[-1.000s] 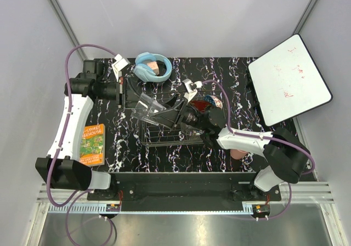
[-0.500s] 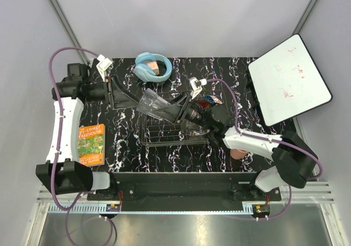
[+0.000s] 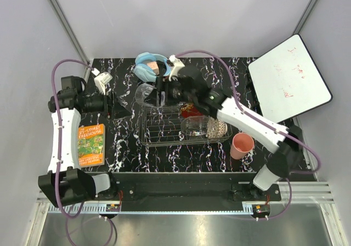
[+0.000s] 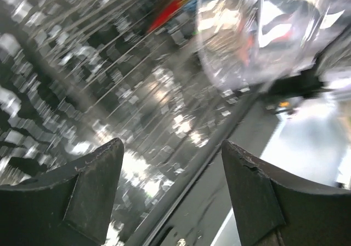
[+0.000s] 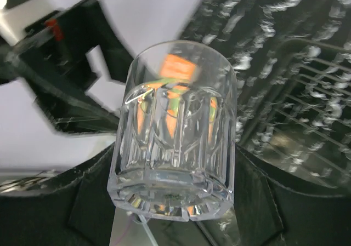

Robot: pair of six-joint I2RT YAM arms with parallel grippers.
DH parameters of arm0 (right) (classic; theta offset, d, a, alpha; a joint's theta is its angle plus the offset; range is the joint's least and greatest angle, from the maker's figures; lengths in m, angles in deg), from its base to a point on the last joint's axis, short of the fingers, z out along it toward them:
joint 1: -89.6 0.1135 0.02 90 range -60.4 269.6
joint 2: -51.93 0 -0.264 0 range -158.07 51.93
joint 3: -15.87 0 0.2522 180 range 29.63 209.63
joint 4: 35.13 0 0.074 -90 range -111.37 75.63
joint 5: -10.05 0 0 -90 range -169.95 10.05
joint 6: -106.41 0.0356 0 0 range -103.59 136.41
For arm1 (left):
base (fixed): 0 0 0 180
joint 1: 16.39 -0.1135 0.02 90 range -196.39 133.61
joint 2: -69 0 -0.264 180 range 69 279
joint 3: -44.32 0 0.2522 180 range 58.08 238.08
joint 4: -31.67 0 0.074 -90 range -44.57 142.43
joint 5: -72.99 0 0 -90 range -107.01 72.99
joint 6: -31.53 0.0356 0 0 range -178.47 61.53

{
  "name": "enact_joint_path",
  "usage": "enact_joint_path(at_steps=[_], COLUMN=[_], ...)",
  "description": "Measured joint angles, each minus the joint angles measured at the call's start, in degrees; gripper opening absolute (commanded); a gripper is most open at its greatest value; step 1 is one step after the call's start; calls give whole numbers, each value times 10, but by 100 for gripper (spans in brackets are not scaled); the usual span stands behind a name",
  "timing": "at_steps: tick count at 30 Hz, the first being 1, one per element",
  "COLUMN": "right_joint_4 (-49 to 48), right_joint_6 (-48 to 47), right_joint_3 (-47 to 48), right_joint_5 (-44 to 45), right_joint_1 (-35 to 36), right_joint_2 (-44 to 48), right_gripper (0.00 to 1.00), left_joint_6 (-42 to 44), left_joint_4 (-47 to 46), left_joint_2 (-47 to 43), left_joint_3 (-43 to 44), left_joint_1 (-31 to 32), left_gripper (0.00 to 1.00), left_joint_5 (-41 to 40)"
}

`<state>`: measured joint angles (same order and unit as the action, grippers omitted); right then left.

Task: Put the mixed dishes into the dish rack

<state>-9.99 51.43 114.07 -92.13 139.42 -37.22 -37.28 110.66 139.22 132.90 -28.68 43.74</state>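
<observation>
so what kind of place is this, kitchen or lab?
Probably a lab robot cell: plain grey enclosure walls, black marbled tabletop, white rectangular board, and a thin silver wire dish rack as a prop.

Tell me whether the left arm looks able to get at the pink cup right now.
Probably not. The pink cup stands on the table off the dish rack's right end; the left hand, open, sits left of the rack, which lies between them.

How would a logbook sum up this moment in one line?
right gripper: shut on clear tumbler | left gripper: open | pink cup: outside dish rack
</observation>
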Motion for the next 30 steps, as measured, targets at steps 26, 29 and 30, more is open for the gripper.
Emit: enact_joint_path(at_steps=[26,29,30], right_joint_4=[522,535,539], right_joint_6=[-149,-156,-158], right_joint_3=[501,512,513], right_joint_5=[176,177,177], right_joint_1=[17,18,18], right_joint_2=[-438,-458,-465], right_gripper=[0,0,0], left_joint_6=[116,120,121], left_joint_4=[-86,-91,-92], left_joint_2=[-3,-3,-3], left_joint_3=[-178,-188,-191], left_joint_1=[-43,-44,-44], left_gripper=[68,68,68], left_joint_5=[-105,-105,-106])
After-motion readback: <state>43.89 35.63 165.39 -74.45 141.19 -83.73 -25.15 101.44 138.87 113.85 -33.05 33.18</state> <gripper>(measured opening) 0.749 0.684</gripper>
